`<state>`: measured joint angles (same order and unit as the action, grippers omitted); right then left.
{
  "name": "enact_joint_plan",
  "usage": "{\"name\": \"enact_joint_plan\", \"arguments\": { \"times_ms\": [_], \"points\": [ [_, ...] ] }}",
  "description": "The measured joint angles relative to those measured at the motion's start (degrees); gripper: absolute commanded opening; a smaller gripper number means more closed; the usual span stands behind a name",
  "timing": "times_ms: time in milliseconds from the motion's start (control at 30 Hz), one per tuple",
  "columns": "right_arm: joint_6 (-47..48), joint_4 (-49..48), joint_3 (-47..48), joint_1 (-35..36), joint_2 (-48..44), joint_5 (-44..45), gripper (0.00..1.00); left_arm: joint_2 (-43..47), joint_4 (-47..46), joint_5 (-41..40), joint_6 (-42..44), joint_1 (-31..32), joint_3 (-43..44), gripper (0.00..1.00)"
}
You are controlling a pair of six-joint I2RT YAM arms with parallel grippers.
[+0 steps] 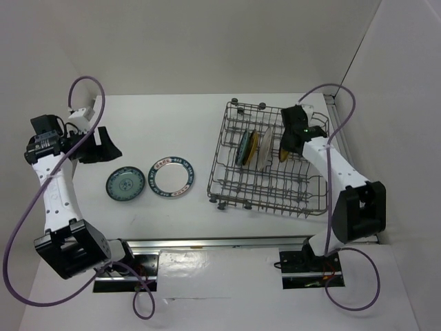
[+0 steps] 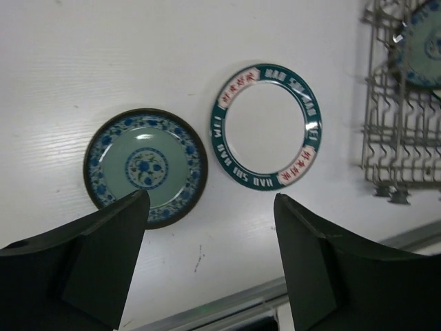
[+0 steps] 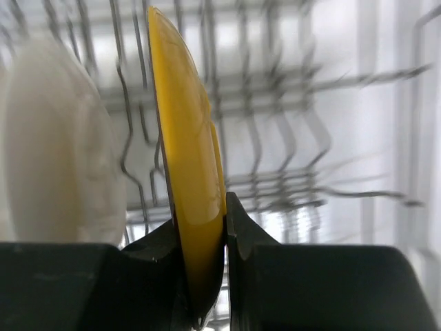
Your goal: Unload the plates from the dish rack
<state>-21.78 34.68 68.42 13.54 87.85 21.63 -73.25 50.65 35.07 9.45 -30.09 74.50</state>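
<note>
On edge between the tines (image 1: 289, 185) of the dish rack (image 1: 269, 200), at the right of the desk (image 1: 172, 117): a dark teal plate (image 1: 242, 149), a yellow plate (image 3: 182, 138) and a white plate (image 3: 55, 145), side by side. Clamped on the rim of a second yellow plate, right of the white one, one finger on each face: the right gripper (image 3: 204, 231), with the white plate just beside it. Hard to confirm from above, the fingers dark against the wire, but probably the same grip. Flat on the desk and left of the rack, near each other but not touching: a blue-flowered plate (image 2: 145, 167) and a teal-rimmed plate (image 2: 267, 126). Near those two, the left gripper (image 2: 210, 200), jaws wide apart, holding nothing. Right arm plainly the nearer to the rack. Next, by judgement: lift in line with the upright face until clear of the tines, then carry left toward the desk. No twisting before that, for fear of knocking the white neighbour.
</note>
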Motion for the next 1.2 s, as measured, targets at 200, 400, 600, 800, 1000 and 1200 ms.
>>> {"name": "enact_joint_plan", "arguments": {
  "times_ms": [200, 400, 600, 800, 1000, 1200],
  "points": [
    [6.4, 2.0, 13.6, 2.5, -6.7, 12.1, 0.00, 0.0, 6.7, 4.8, 4.1, 5.7, 4.5, 0.97],
    [10.4, -7.6, 17.0, 12.7, -13.7, -1.6, 0.00, 0.0, 10.7, 13.6, 7.1, 8.2, 5.4, 1.00],
    [0.3, -28.0, 8.2, 17.1, -7.1, -38.4, 0.00, 0.0, 9.8, 15.7, 5.2, 11.4, 5.2, 1.00],
    [-8.2, -38.9, 7.3, 25.1, 12.3, -58.9, 0.00, 0.0, 6.3, 12.0, 2.1, 15.3, 1.9, 1.00],
    [-11.7, -43.6, 8.7, 30.1, 17.5, -66.7, 0.00, 0.0, 3.1, 6.2, -0.6, 18.1, -2.6, 0.92],
    [-14.0, -47.5, 9.1, 30.5, 18.8, -67.8, 0.00, 0.1, 3.1, 5.7, -0.5, 19.4, -3.2, 0.56]
  ]
}}
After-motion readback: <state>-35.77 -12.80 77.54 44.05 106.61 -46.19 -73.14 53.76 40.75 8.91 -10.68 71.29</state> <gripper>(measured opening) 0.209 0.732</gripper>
